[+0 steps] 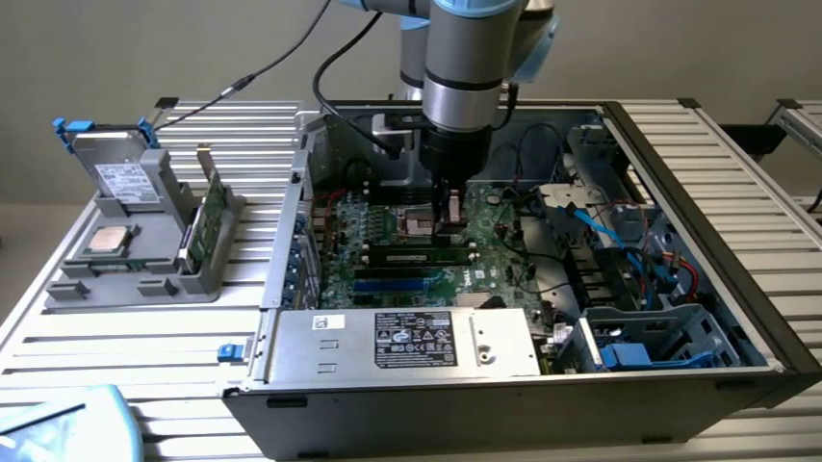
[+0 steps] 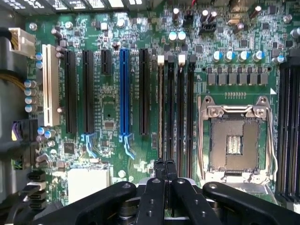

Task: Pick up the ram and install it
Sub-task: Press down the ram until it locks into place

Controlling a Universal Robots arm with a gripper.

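Black, jointed links of the claw (image 2: 164, 165) fanned out closest to the wrist lens, matte and dotted with small round pins. Its two slim fingertips (image 2: 160, 168) were pressed together, with no gap visible between them. Just beyond those tips ran the ram (image 2: 161, 110), seen edge-on as a thin pale line seated in the first of several long black slots, with a white latch at its far end. Whether the tips touched the stick could not be told.

From the exterior view, the claw (image 1: 448, 219) hung down inside the open computer case (image 1: 719, 192), a grey sheet-metal box. The ram (image 1: 411, 256) lay directly below and in front of it as a narrow dark-green strip across the green motherboard (image 1: 507, 241). Beside the claw sat the square CPU socket (image 2: 234, 140), its silver metal frame open around a bare brown centre. Well away from the claw, outside the case, a grey moulded holder (image 1: 129, 260) carried a square silver chip (image 1: 110, 241), a boxy drive (image 1: 122, 178) and an upright green card (image 1: 210, 212).
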